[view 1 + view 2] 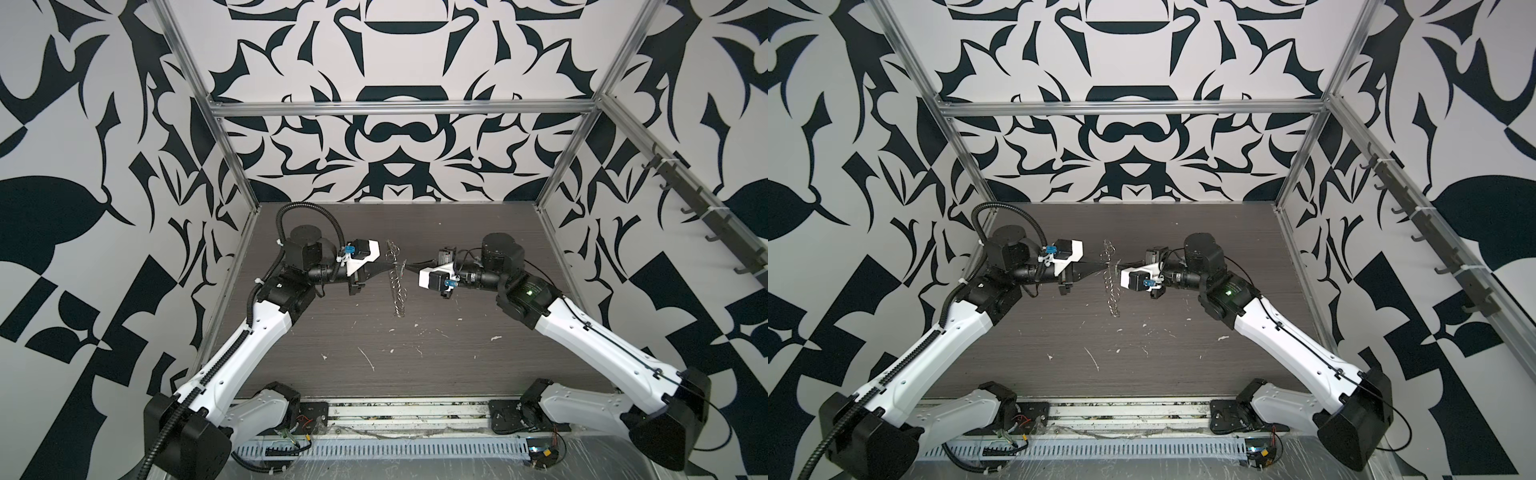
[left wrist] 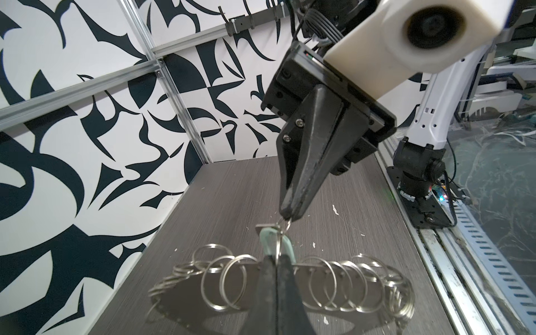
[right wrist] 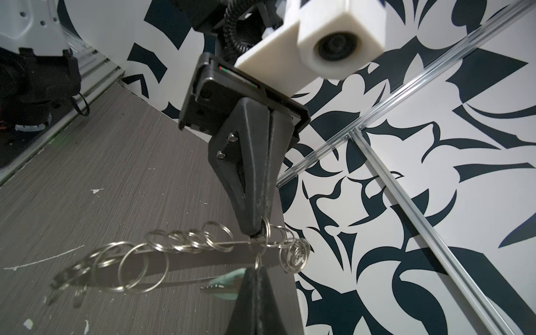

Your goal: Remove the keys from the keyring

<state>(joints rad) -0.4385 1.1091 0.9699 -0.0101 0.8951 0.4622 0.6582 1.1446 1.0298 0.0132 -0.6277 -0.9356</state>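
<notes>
1. The left claw (image 3: 259, 232) is closed. Its tips are pinched on the thin band of the keyring (image 3: 188, 262), which is held in the air above the table (image 1: 374, 365).
2. The right claw (image 2: 288, 216) is likewise closed. A small metal loop is gripped at its tips, and this appears to be the loop from which the keys (image 3: 229, 285), a pale mint tag, are hung.
3. The tag is found just beside the right claw's tips and just in front of the left claw's tips. It lies between the two claws, which are brought almost tip to tip.
4. The task is judged to be partly done. A hold is made on both parts, but the tag is not yet freed, as its loop is seen close against the band. How the loop is threaded there cannot be told.
5. Two steps are judged to be left: the loop is to be worked off the ring, and the tag is to be drawn away.
6. On either side of the claws the band is crowded with split rings (image 3: 294, 255). These are judged the main hindrance, since the loop may be snagged among them.
7. Beneath the claws, only white flecks (image 1: 368, 359) are seen on the table.
</notes>
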